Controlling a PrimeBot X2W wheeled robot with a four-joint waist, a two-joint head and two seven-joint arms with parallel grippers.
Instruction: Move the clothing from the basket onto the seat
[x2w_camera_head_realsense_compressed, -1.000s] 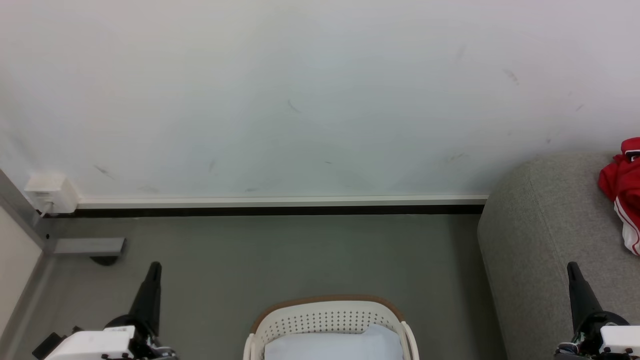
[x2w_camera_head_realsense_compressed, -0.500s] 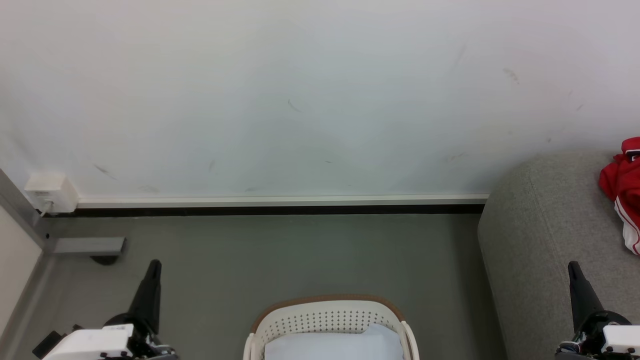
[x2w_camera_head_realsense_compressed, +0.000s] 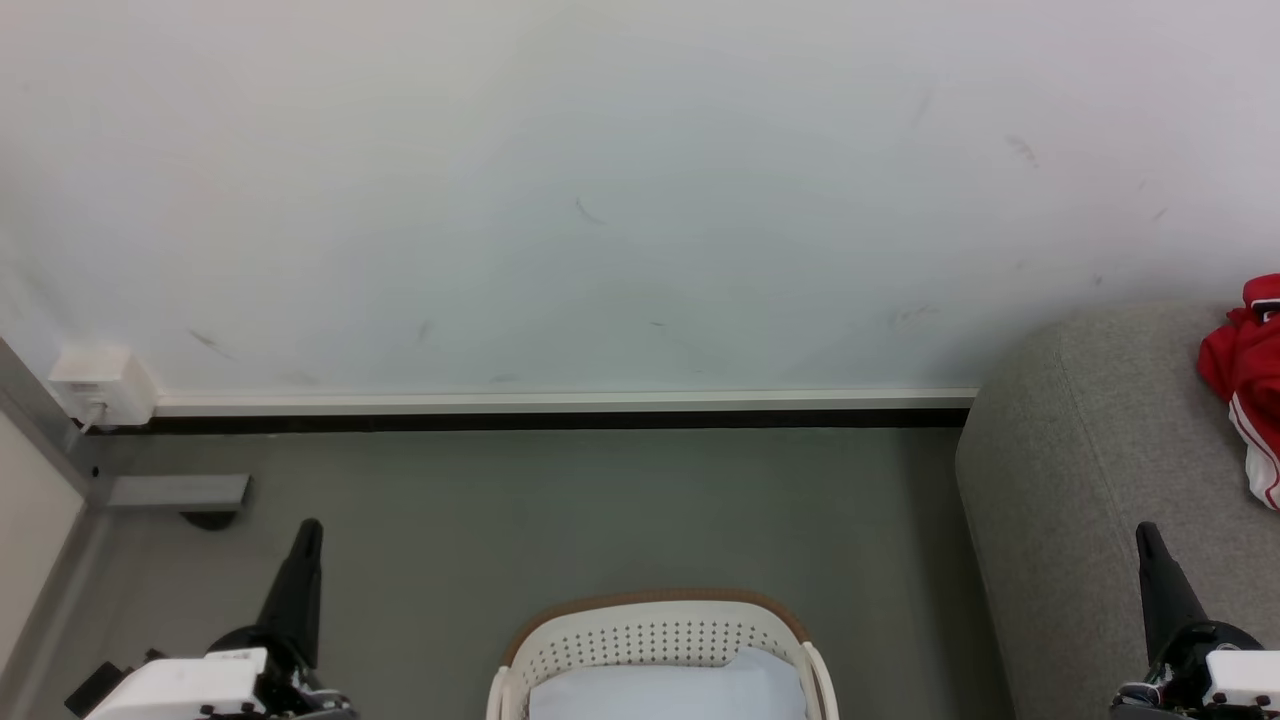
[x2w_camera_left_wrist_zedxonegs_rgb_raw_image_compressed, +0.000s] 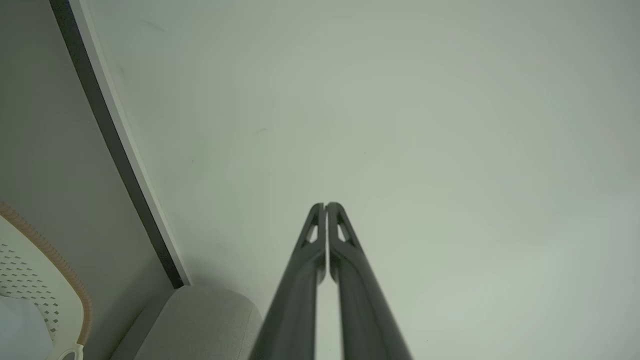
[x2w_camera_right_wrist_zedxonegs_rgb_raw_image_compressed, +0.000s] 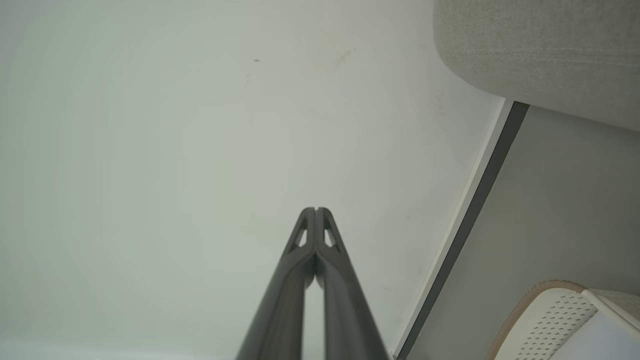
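At right edge, clothing lies on seat; bottom centre, basket holds pale cloth; left gripper, right gripper fingers together, empty.

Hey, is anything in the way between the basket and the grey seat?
Nothing visible: only open floor lies between the basket and the seat. Red clothing already lies on the seat.

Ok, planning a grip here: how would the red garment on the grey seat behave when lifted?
Probably floppy: the red thin-fabric garment with white striped trim lies crumpled in folds on the grey upholstered seat. Likely light, since the cloth looks thin. It would likely hang from one pinch point.
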